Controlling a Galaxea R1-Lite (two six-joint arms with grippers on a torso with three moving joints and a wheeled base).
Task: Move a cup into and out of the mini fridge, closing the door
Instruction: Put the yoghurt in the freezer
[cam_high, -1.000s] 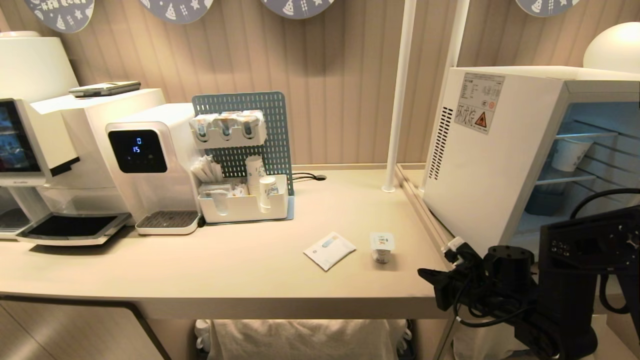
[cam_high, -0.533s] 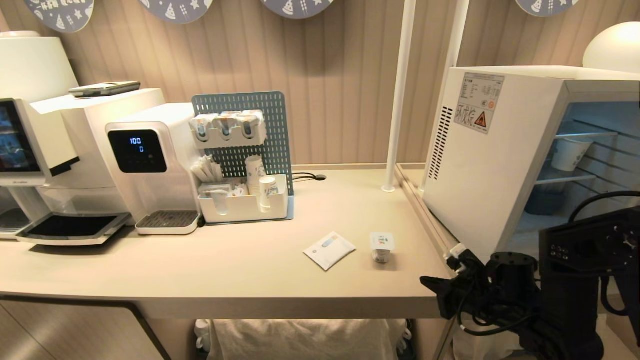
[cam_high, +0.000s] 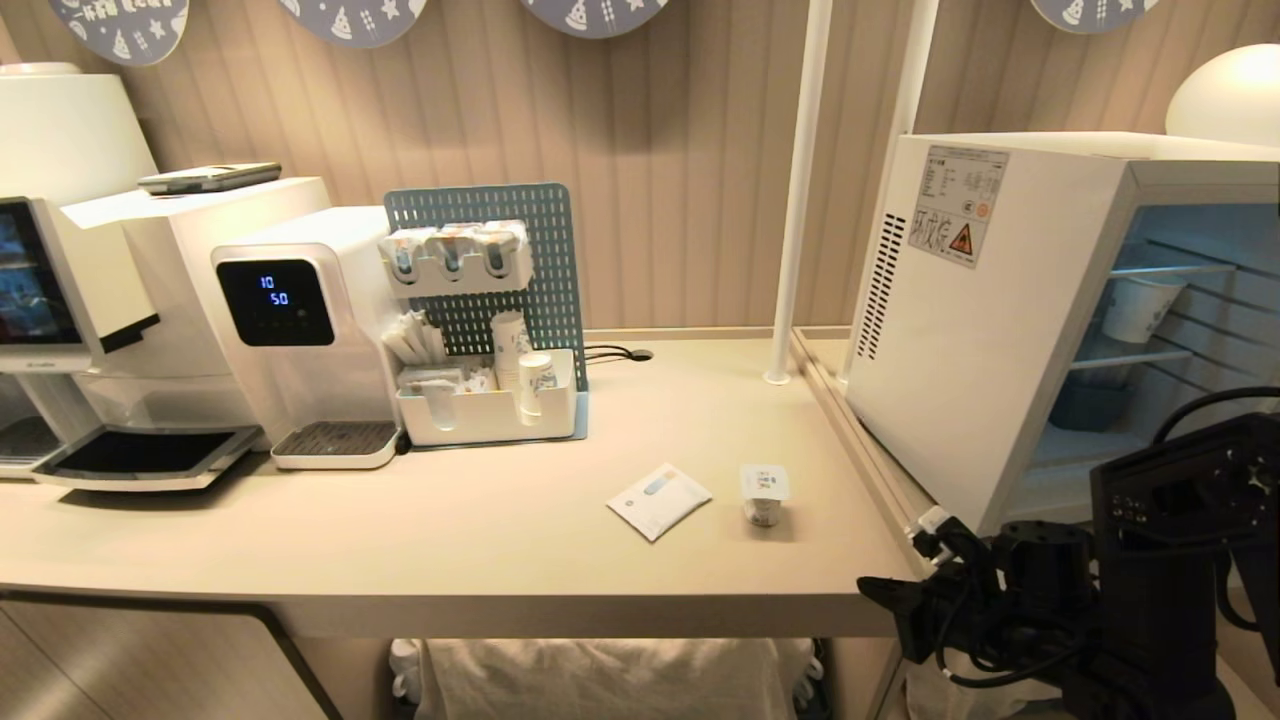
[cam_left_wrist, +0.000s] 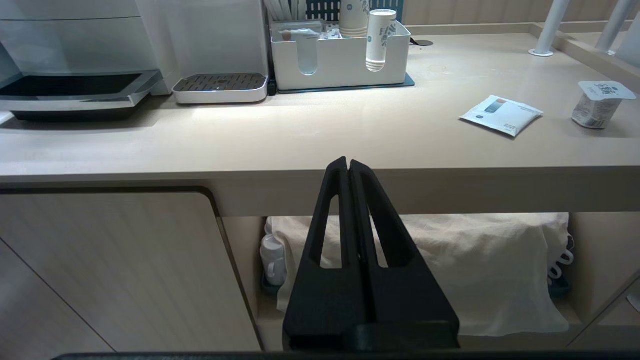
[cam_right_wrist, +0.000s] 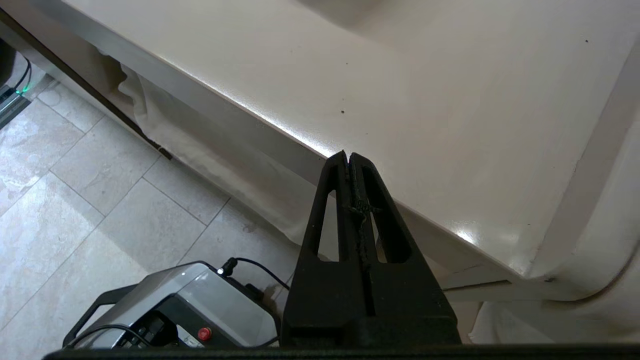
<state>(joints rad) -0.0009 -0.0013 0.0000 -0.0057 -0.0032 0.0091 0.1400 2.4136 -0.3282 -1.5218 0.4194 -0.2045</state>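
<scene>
The cup (cam_high: 764, 493), small and squat with a white foil lid, stands on the beige counter (cam_high: 500, 540) left of the mini fridge (cam_high: 970, 300); it also shows in the left wrist view (cam_left_wrist: 602, 98). The fridge stands open, showing wire shelves. Its door is out of view. My right gripper (cam_high: 868, 588) hangs shut and empty off the counter's front right corner, below and right of the cup; in its wrist view (cam_right_wrist: 348, 155) the fingers are pressed together over the counter's edge. My left gripper (cam_left_wrist: 348, 161) is parked, shut and empty, below the counter's front edge.
A white sachet (cam_high: 658, 500) lies left of the cup. A cup organiser (cam_high: 485, 415) and water dispenser (cam_high: 300, 320) stand at the back left. A paper cup (cam_high: 1140, 305) sits on the fridge's lower shelf. White poles (cam_high: 800, 200) rise beside the fridge. A grey box (cam_right_wrist: 175, 300) sits on the floor.
My right arm has sunk and drifted right, away from the counter's corner. The cup and the fridge have not moved.
</scene>
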